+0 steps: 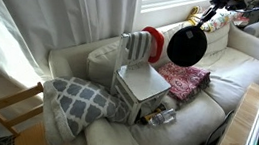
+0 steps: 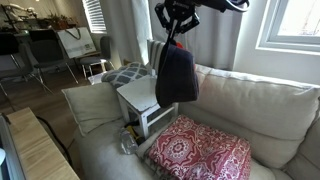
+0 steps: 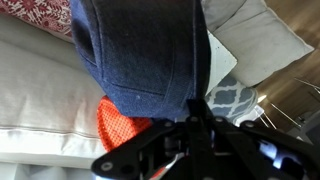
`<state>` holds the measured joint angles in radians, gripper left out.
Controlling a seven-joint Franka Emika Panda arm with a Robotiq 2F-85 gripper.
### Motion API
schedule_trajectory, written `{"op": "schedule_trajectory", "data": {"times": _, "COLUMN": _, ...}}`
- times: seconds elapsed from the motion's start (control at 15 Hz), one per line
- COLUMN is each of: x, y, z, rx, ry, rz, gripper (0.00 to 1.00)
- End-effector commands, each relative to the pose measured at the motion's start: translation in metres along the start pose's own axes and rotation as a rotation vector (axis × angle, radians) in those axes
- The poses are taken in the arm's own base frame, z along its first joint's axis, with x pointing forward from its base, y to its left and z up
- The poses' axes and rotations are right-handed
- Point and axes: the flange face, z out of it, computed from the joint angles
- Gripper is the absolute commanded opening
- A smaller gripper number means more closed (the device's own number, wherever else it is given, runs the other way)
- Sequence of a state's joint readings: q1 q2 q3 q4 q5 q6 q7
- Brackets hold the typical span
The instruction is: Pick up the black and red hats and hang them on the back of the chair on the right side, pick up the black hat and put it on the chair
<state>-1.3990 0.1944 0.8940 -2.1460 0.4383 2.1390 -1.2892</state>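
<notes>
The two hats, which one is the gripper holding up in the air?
The black hat: it dangles from the shut gripper near the chair, while the red hat is hung on the chair's back.

Blk hat (image 3: 140,50) matt woven cloth, red hat (image 3: 120,128) coarse mesh.

Around you: a cream sofa (image 2: 250,100) under a window (image 2: 297,18).
You have a red patterned cloth (image 2: 198,155) on its seat, a grey lattice-print pillow (image 1: 76,98) at one end, a bare wooden chair (image 1: 9,107) beside that end.
</notes>
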Motion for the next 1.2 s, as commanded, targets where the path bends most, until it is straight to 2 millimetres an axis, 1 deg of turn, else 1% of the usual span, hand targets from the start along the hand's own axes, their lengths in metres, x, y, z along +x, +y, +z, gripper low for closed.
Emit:
{"op": "schedule_trajectory", "data": {"times": 0.0, "x": 0.004, "y": -0.013, "z": 0.011, "rx": -0.026, "ry": -0.029, "rz": -0.035, "gripper": 0.01}}
{"op": "schedule_trajectory", "data": {"times": 0.2, "x": 0.007, "y": -0.036, "z": 0.033, "rx": -0.011, "ry": -0.066, "rz": -0.057, "gripper": 0.01}}
{"op": "schedule_trajectory", "data": {"times": 0.33, "x": 0.009, "y": -0.054, "z": 0.048, "rx": -0.001, "ry": -0.092, "rz": -0.058, "gripper": 0.01}}
{"op": "schedule_trajectory", "data": {"times": 0.6, "x": 0.021, "y": -0.090, "z": 0.073, "rx": -0.025, "ry": -0.067, "rz": -0.058, "gripper": 0.01}}
{"op": "schedule_trajectory", "data": {"times": 0.87, "x": 0.027, "y": -0.118, "z": 0.102, "rx": -0.124, "ry": -0.108, "rz": -0.082, "gripper": 0.01}}
{"op": "schedule_trajectory", "data": {"times": 1.13, "x": 0.036, "y": -0.140, "z": 0.135, "rx": -0.208, "ry": -0.116, "rz": -0.043, "gripper": 0.01}}
